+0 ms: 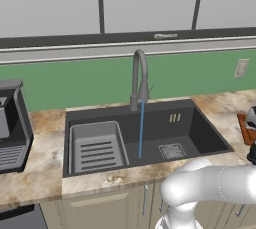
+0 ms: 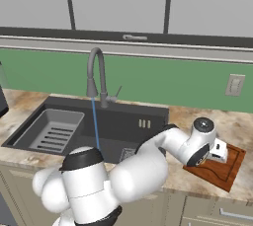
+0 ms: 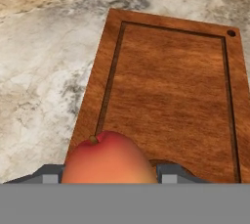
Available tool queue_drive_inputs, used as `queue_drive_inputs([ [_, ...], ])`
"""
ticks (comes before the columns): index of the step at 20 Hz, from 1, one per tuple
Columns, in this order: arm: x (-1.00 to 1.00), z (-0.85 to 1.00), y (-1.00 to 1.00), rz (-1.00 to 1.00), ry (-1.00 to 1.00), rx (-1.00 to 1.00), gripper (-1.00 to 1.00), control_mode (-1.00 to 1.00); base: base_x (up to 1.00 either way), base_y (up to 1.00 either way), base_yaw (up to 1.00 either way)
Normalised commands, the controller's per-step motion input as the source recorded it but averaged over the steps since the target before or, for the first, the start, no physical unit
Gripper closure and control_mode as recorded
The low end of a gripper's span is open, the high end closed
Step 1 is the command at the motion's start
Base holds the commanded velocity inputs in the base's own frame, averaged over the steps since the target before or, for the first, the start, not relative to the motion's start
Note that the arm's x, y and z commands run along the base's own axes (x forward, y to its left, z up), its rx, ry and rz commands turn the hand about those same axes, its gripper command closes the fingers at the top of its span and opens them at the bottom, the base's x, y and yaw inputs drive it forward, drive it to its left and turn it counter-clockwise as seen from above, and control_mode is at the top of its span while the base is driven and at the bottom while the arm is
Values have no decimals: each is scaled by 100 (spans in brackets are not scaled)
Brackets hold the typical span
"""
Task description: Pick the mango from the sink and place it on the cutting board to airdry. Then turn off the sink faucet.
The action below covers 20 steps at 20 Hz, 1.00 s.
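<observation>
Orange-red and rounded, the mango (image 3: 108, 159) sits low in the hand view, pinched between the two dark finger tips of the gripper (image 3: 110, 173), which press against its left and right sides. Behind it, filling the centre and right of that view, lies the reddish-brown cutting board (image 3: 171, 96), its darker groove running round the edge and a small hole near its upper right corner; whether the fruit touches the wood cannot be told. Mottled stone counter (image 3: 44, 61) spreads to the left of the board. From the right base view, the white arm (image 2: 163, 151) reaches toward the lower right of the frame, its hand over the board's near end. At centre left of that view, the dark charcoal sink (image 2: 123, 121) holds a grey ribbed rack tray (image 2: 52, 129), and a thin blue stream of water (image 2: 94, 121) falls from the grey gooseneck sink faucet (image 2: 96, 74).
</observation>
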Motion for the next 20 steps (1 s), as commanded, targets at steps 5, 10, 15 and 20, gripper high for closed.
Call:
queue_drive_inputs([
  [5,8,0,0,0,0,0,100,-100,0,0,0],
  [10,5,-1,0,0,1,0,100,-100,0,0,0],
  [15,5,-13,-2,0,2,0,100,-100,0,0,0],
  [20,4,-18,-8,0,1,0,100,-100,0,0,0],
])
